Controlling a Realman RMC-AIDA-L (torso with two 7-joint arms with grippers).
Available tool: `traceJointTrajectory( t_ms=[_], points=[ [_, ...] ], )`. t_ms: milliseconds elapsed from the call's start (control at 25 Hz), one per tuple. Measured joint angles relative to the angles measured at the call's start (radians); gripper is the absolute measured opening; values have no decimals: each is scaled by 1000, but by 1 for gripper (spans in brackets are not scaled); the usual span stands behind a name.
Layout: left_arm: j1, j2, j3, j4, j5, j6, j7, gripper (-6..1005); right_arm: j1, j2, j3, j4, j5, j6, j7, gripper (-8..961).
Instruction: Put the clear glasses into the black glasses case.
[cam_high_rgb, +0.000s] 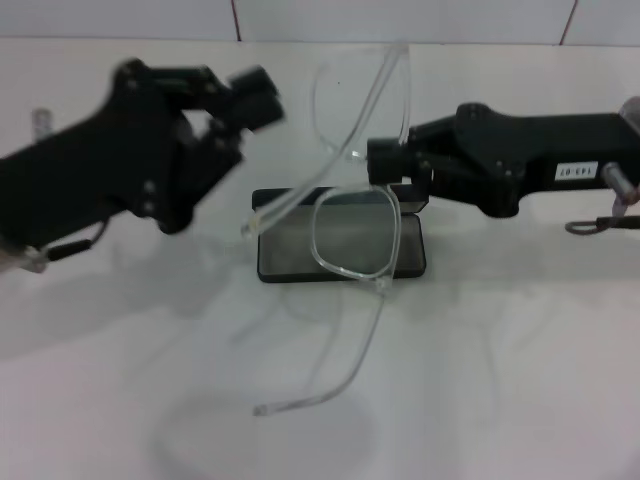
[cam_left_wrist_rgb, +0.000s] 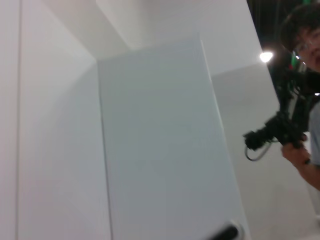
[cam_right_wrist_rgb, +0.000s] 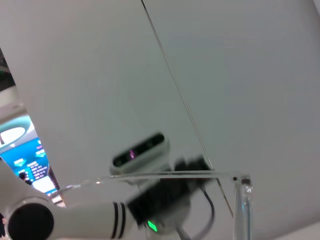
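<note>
The clear glasses (cam_high_rgb: 355, 232) hang tilted in the air over the black glasses case (cam_high_rgb: 290, 262), which lies open at the table's middle with its grey lining up. My right gripper (cam_high_rgb: 388, 165) comes in from the right and is shut on the glasses at the bridge between the lenses. Both temple arms are spread out, one ending near the case's left edge and one reaching toward the front of the table. My left gripper (cam_high_rgb: 215, 115) is raised to the left of the glasses, apart from them, with its fingers nearly shut. In the right wrist view a clear temple arm (cam_right_wrist_rgb: 150, 176) crosses the picture.
White table top (cam_high_rgb: 480, 380) all round the case, with a white wall behind. A person holding a black handle (cam_left_wrist_rgb: 275, 132) shows in the left wrist view. The robot's head camera (cam_right_wrist_rgb: 138, 150) shows in the right wrist view.
</note>
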Motion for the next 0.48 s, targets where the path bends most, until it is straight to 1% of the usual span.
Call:
traceJointTrajectory(
  t_ms=[120,240,360,480],
  points=[
    [22,2,0,40,-45,2,-4,97,-2,2,-4,4,-38,10,-1,63],
    [25,-1,23,66,-70,9,-7,97,7,10,-24,6,-68,44,1,63],
    [11,-2,78,69,-105,18,-8,97,17,13,-60,7,-65,77,4,63],
    [-2,-2,124,68,-115,17,-5,97,32,16,-74,18,-58,81,4,63]
  ],
)
